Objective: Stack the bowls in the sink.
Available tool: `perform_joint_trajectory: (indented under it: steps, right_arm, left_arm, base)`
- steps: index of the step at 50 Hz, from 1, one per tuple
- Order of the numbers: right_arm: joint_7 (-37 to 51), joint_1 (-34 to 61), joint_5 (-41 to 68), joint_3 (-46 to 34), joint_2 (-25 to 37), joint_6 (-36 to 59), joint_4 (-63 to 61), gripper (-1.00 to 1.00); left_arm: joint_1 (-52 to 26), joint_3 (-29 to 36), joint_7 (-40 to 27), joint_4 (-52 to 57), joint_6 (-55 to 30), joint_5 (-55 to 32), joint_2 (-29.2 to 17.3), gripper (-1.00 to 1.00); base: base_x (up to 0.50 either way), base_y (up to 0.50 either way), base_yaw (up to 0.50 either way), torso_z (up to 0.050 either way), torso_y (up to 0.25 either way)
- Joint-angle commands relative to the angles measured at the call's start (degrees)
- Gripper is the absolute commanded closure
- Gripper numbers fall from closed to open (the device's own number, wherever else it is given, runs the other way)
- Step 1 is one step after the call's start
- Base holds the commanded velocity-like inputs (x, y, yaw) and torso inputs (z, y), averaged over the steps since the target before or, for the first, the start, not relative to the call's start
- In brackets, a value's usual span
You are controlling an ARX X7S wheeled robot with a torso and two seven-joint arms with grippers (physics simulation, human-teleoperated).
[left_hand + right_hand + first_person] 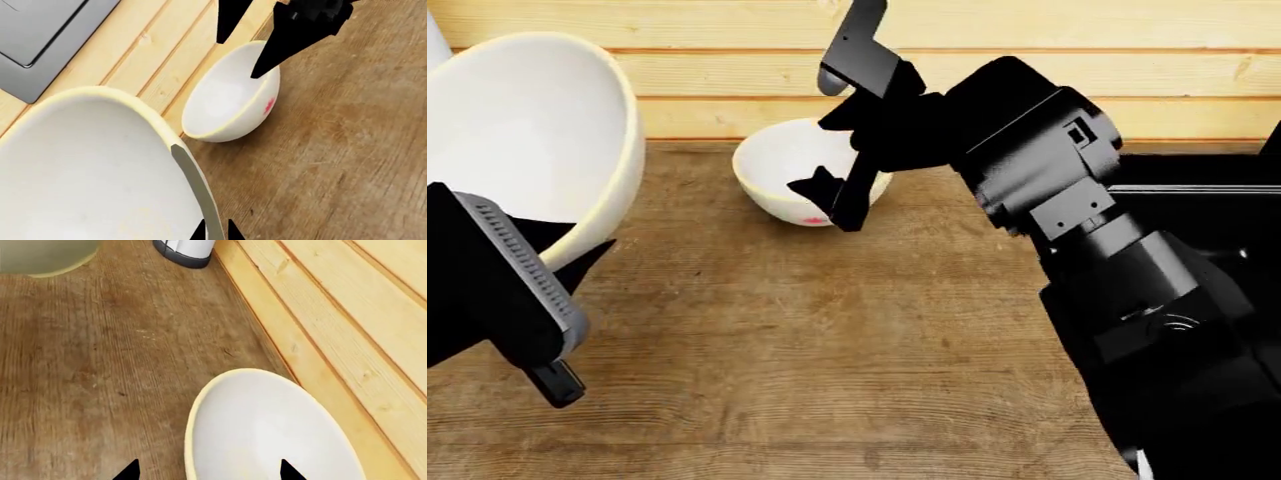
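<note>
A brown wooden countertop [827, 380] fills most of the head view, with pale plank wall [1028, 80] behind. At upper left, the large glossy cream-white bowl [527, 130] sits tilted and lifted, its rim pinched by the left gripper [541, 330]. The right gripper [847, 140], jaws spread wide, straddles the rim of the smaller white bowl with a red mark [794, 185], upper centre, resting on the counter against the wall.
</note>
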Motion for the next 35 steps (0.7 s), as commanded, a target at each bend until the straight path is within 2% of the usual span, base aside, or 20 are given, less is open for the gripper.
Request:
perform_joint_trajectory:
  steps: [1,10,24,29,35]
  right_arm:
    - [-0.18,0.24,-1.35,-2.63,-3.32,-3.96,6.92,-1.00]
    - [0.86,1.69,-0.85,-5.93,-5.82,-8.29,14.79,-1.00]
    - [9.15,6.07,25.07,-34.36,-5.91,-15.93,22.68,-1.00]
    - [10.66,6.26,29.09,-39.14,-5.92,-16.75,23.07,-1.00]
    - [11.44,6.01,30.77,-41.37,-5.92,-17.07,23.26,-1.00]
  left_arm:
    - [0.00,-1.16,-0.86,0.21,0.48,0.12,-0.35,1.00]
    - [1.45,-2.59,-1.54,0.49,1.10,-1.03,-1.08,1.00]
    - [3.74,-3.90,-2.32,0.57,2.26,-1.60,-1.88,1.00]
    - [3.76,-4.00,-2.38,0.79,2.23,-1.73,-1.92,1.00]
    - [4.36,-4.29,-2.49,0.98,2.54,-1.87,-2.13,1.00]
  base:
    - [0.00,0.00,0.00,0.000,0.000]
    - [0.00,0.00,0.00,0.000,0.000]
    - [0.00,0.00,0.00,0.000,0.001]
    - [0.00,0.00,0.00,0.000,0.000]
    - [0.00,0.00,0.00,0.000,0.000]
